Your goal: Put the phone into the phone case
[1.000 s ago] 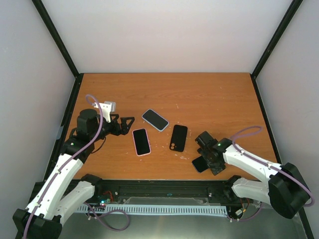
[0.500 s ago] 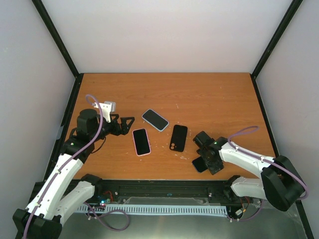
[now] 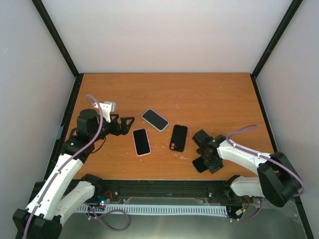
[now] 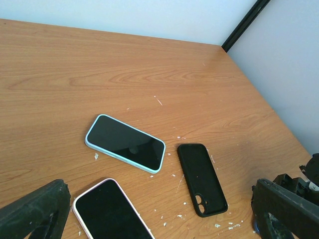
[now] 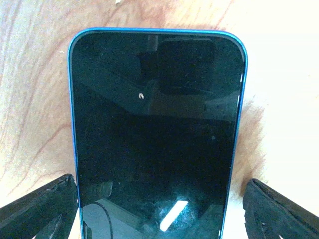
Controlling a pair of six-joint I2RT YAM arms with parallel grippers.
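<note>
A black phone case point(image 3: 178, 137) lies open side up at the table's middle, also in the left wrist view point(image 4: 202, 178). A blue-edged phone point(image 3: 199, 164) lies screen up near the front edge, filling the right wrist view point(image 5: 157, 134). My right gripper point(image 3: 206, 158) is low over it, open, with one finger on either side of the phone point(image 5: 159, 211). The right finger stands clear of the phone's edge. My left gripper point(image 3: 128, 123) is open and empty, just left of a pink-edged phone point(image 3: 141, 141).
A light-blue-edged phone point(image 3: 155, 119) lies screen up behind the case, also in the left wrist view point(image 4: 125, 143). The pink-edged phone point(image 4: 112, 211) lies between my left fingers' view. Small white specks litter the wood. Black frame posts stand at the table's corners.
My right gripper has shifted slightly left over the blue-edged phone. The left arm and the other phones have not moved.
</note>
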